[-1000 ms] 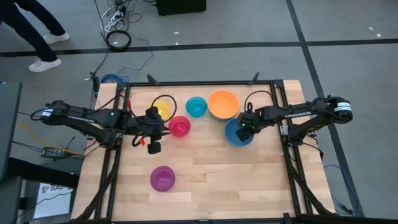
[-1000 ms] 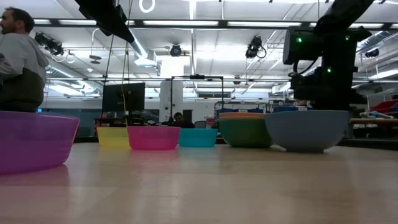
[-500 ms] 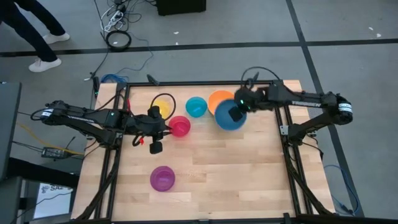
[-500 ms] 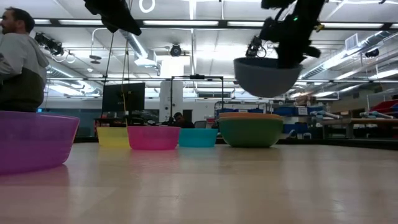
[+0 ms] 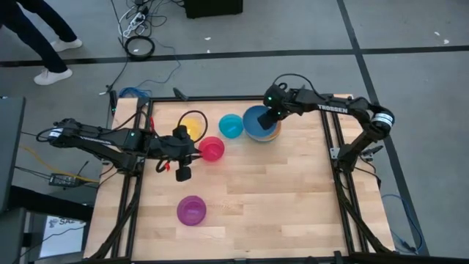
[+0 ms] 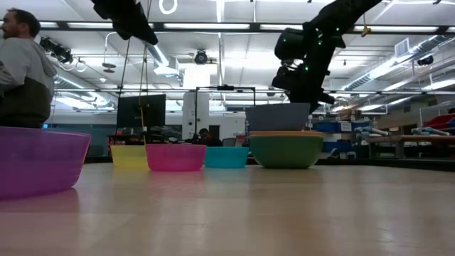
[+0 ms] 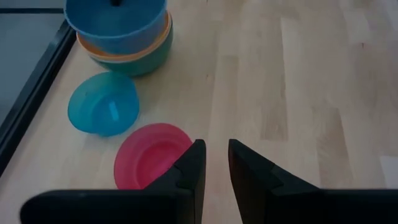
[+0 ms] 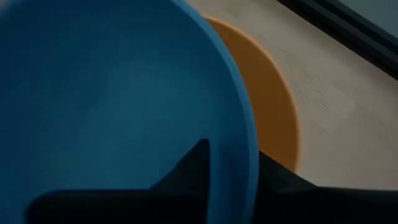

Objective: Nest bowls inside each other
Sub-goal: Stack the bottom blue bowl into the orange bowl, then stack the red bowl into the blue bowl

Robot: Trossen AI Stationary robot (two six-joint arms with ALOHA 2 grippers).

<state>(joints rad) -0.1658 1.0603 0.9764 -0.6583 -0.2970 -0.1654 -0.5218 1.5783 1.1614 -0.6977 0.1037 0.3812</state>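
A blue bowl (image 5: 256, 119) is held just over an orange bowl (image 8: 273, 106), which sits in a green bowl (image 6: 286, 151), at the table's far side. My right gripper (image 5: 272, 119) stands over the blue bowl's right rim, one finger inside and one outside, slightly open. A yellow bowl (image 5: 192, 126), a cyan bowl (image 5: 231, 125) and a pink bowl (image 5: 212, 149) rest on their bases left of the stack. A purple bowl (image 5: 191, 210) stands near the front. My left gripper (image 5: 181, 173) hangs open above the wood beside the pink bowl, with nothing between its fingers. My right gripper straddles the blue bowl's rim (image 8: 250, 163) from above, slanting down. One finger (image 8: 194, 163) stands inside the bowl and the other (image 8: 273, 177) outside its wall. The bowl is still in my right gripper, just over the orange bowl.
Black frame rails (image 5: 139, 169) run along the table's left, right and far edges. Bare wood (image 5: 278, 198) fills the middle and the near right of the table. A person (image 6: 21, 71) stands beyond the table's left side.
My right gripper has lifted the blue bowl off the table's right side, carried it up and toward the far left over the orange bowl, then lowered it. The blue bowl is now held just over the stack.
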